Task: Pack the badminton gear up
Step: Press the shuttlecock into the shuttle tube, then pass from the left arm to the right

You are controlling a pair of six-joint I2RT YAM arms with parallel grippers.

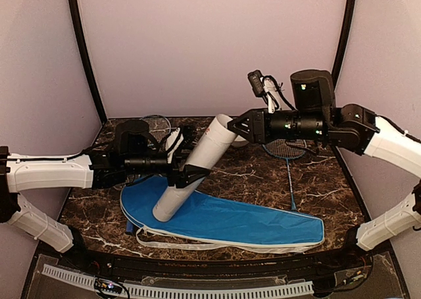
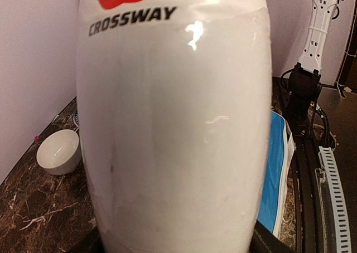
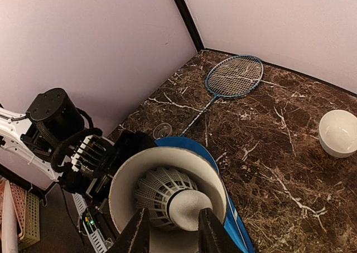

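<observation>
The long white tube (image 1: 194, 170) leans up to the right, its foot on the blue racket cover (image 1: 243, 223). My left gripper (image 1: 187, 161) is shut on its middle, and the tube fills the left wrist view (image 2: 173, 125). My right gripper (image 1: 231, 129) is at the tube's open mouth (image 3: 167, 158). A white shuttlecock (image 3: 167, 194) sits in that mouth with its cork towards the camera. The right gripper (image 3: 173, 225) has its fingers apart on either side of the cork, with a gap showing. One blue racket (image 3: 234, 76) lies at the back left, another (image 1: 287, 161) under the right arm.
A small white bowl (image 3: 338, 132) stands on the marble table behind the tube, seen also in the left wrist view (image 2: 58, 151). A small clear round lid (image 3: 162, 131) lies near the cover's end. Walls close the table on three sides.
</observation>
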